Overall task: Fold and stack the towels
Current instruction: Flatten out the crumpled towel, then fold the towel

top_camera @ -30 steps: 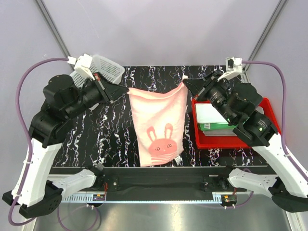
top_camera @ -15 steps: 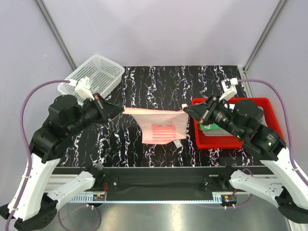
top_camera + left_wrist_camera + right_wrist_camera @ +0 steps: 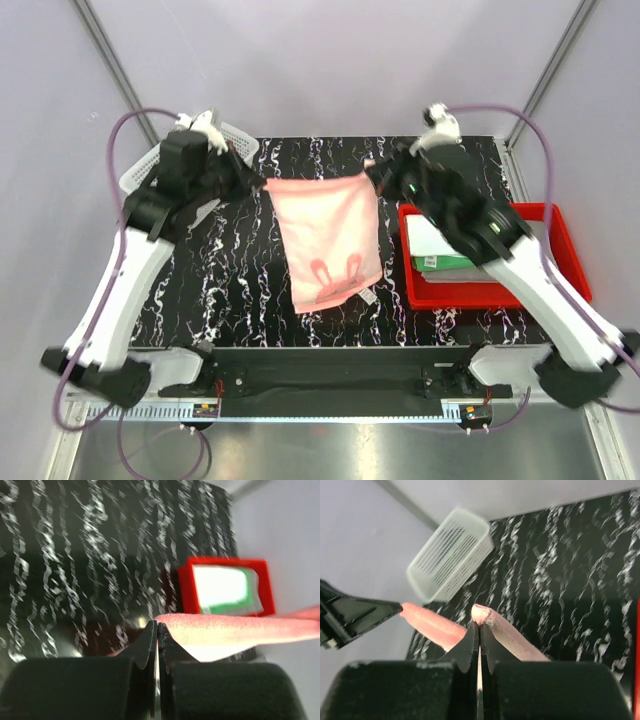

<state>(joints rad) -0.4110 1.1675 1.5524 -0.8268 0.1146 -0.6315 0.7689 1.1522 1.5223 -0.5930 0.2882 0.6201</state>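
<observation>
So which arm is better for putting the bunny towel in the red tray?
Probably the right: the right gripper pinches the towel corner nearest the tray; the left gripper holds the far corner, by the basket.

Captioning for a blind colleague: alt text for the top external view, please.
The left gripper and right gripper, both shut, hold a pink rabbit-print cloth towel spread by its top corners over the black marbled table. A red plastic tray of folded towels sits at right.
</observation>
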